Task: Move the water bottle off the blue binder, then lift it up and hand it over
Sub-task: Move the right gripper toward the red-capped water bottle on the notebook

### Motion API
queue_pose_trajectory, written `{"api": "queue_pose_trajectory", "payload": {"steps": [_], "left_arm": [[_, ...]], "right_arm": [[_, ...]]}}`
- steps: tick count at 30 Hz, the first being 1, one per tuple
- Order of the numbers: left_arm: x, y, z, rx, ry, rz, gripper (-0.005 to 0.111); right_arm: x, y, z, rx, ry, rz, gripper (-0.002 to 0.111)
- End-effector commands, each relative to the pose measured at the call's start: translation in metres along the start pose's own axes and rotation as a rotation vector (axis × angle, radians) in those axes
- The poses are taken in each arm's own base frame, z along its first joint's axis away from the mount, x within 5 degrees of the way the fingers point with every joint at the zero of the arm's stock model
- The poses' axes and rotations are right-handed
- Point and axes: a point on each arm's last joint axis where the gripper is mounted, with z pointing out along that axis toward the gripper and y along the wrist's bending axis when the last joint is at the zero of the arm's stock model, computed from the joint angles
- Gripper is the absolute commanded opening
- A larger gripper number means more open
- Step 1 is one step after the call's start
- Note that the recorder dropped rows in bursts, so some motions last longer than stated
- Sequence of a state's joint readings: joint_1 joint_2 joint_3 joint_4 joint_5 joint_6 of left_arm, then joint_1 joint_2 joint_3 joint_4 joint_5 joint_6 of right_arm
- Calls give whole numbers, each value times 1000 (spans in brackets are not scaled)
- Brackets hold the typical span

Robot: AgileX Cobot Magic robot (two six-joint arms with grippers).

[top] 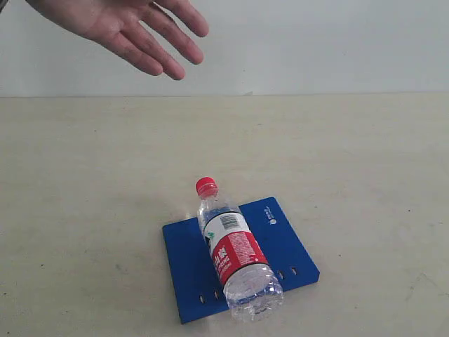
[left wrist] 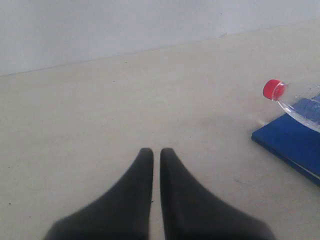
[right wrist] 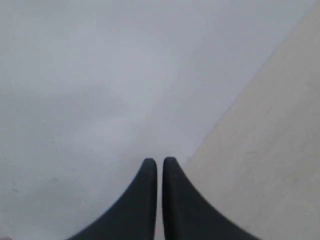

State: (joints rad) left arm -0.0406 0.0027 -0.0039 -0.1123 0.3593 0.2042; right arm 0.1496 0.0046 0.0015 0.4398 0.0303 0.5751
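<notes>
The water bottle [top: 235, 251], clear with a red cap and red-and-white label, lies on its side across the blue binder [top: 286, 242] on the beige table; its cap end [top: 206, 186] reaches past the binder's far edge. In the left wrist view the bottle's cap [left wrist: 273, 89] and a corner of the binder [left wrist: 290, 142] show off to one side. My left gripper [left wrist: 156, 151] is shut and empty above bare table, apart from the bottle. My right gripper [right wrist: 159, 161] is shut and empty, facing the pale wall and the table's edge. Neither gripper shows in the exterior view.
A person's open hand [top: 133, 29] is held out, palm toward the camera, at the exterior view's top left, above the table's far side. The beige table [top: 91, 182] meets a pale wall [top: 337, 42] behind.
</notes>
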Motion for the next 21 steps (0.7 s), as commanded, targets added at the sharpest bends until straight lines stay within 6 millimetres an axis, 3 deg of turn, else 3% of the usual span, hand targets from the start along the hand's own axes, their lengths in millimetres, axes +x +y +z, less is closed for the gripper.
{"api": "queue_pose_trajectory", "payload": {"steps": [1, 5, 10, 12, 15, 18, 21], "left_arm": [[1, 0, 0, 6, 0, 0, 5], [1, 0, 0, 6, 0, 0, 5], [1, 0, 0, 4, 1, 0, 5], [1, 0, 0, 4, 1, 0, 5], [1, 0, 0, 4, 1, 0, 5], [1, 0, 0, 4, 1, 0, 5], [1, 0, 0, 4, 1, 0, 5]], "right_arm": [[-4, 3, -1, -35, -42, 169, 0], [6, -2, -1, 37, 62, 321, 0], [19, -8, -3, 115, 206, 195, 1], [10, 2, -2, 46, 147, 77, 5], [-23, 40, -5, -95, -48, -200, 14], [-32, 59, 15, -28, 35, -396, 20], [-19, 49, 51, 133, 320, -531, 21]]}}
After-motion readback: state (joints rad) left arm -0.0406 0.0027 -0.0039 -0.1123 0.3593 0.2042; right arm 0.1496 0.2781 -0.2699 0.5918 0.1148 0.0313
